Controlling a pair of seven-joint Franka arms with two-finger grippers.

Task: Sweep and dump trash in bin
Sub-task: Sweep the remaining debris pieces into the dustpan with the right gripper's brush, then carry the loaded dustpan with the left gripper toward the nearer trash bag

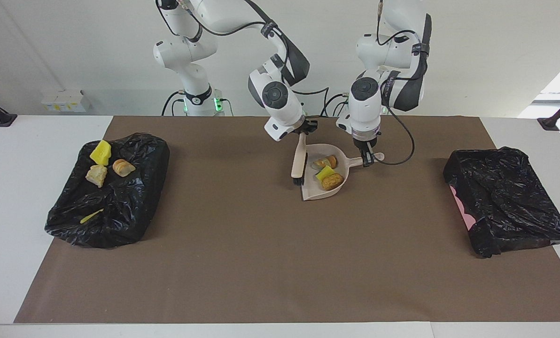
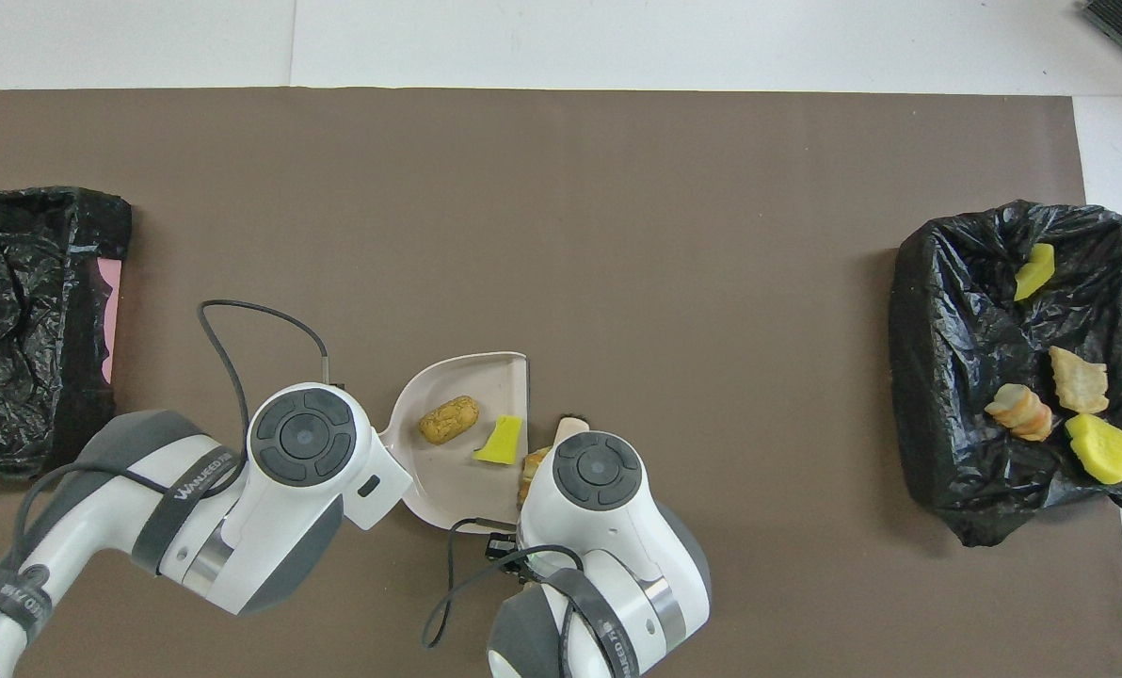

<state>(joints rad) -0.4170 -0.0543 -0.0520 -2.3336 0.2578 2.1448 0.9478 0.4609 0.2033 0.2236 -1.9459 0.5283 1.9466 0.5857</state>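
Three pieces of trash are seen in the dustpan (image 1: 321, 173): a striped orange-brown chunk (image 1: 324, 163) on the side nearer the robots, a green-and-yellow chunk (image 1: 325, 172) beside it, and a brown chunk (image 1: 332, 181) farther from the robots. The striped chunk is judged well inside, but it could slide back out if the pan is tipped toward its open edge.

The dustpan lies on the brown mat (image 1: 261, 263) near the robots, its handle clamped in the shut left gripper (image 1: 367, 160). The grip sits partway along the handle. A loaded pan may sag or twist when lifted, and loose chunks could be spilled on the way.

The brush (image 1: 299, 160) is gripped by its top in the closed right gripper (image 1: 303, 131); the bristles rest at the pan's open edge. If the brush is drawn away roughly, the pan could be nudged or a chunk flicked out.

Four more pieces (image 1: 102, 165) are already lying in the black-lined bin (image 1: 134, 206) at the right arm's end of the table. A second black-bagged bin (image 1: 510, 197) sits at the left arm's end, well apart from the pan. The carry to either bin is long, and the soft bag rim could be caught by the pan's lip. The left arm's cable (image 1: 397, 141) hangs near the handle and may snag.
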